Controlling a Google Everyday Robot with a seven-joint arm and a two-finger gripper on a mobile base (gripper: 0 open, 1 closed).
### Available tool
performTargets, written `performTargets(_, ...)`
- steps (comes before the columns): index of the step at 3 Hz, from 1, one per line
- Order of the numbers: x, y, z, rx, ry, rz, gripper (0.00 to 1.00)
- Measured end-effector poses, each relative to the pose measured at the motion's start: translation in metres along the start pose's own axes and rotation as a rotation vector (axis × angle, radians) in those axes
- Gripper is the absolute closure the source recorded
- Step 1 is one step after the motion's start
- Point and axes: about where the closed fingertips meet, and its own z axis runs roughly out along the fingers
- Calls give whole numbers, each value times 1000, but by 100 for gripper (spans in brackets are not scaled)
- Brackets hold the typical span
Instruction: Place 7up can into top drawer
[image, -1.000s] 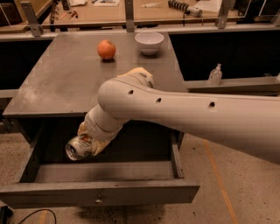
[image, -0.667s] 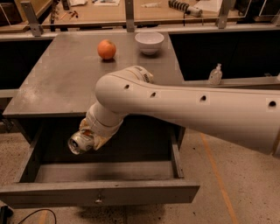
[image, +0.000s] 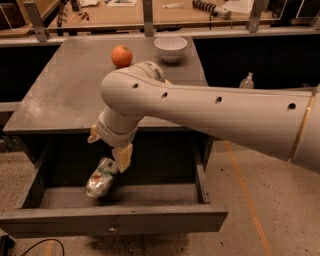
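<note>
While I watch from the one camera, the 7up can (image: 101, 178) sits tilted inside the open top drawer (image: 115, 220), left of the drawer's middle, with its silver end low and toward the front and its green and white label facing me. I cannot tell whether its lower end rests on the drawer floor or hangs just above it. Its upper end is just beside the nearer fingertip of the gripper (image: 107, 152), and I cannot tell whether the two touch.

I see the gripper over the back part of the drawer cavity, just under the table edge. Its two beige fingers (image: 123, 156) stand apart, and the can lies below them rather than between them. The thick cream arm (image: 210, 112) comes in from the right and bends down over the table's front edge.

The drawer is pulled well out, with its flat grey front panel toward me and a small knob (image: 113, 229) at its centre. On the grey table (image: 65, 95) above, an orange fruit (image: 121, 56) and a white bowl (image: 170, 48) stand near the far edge, a little apart from each other. A small clear bottle (image: 246, 81) stands to the right of the table.
</note>
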Motion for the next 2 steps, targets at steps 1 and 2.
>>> performTargets(1,-2,1,0,0,0,0,0)
performTargets(2,-4,2,-1,0,0,0,0)
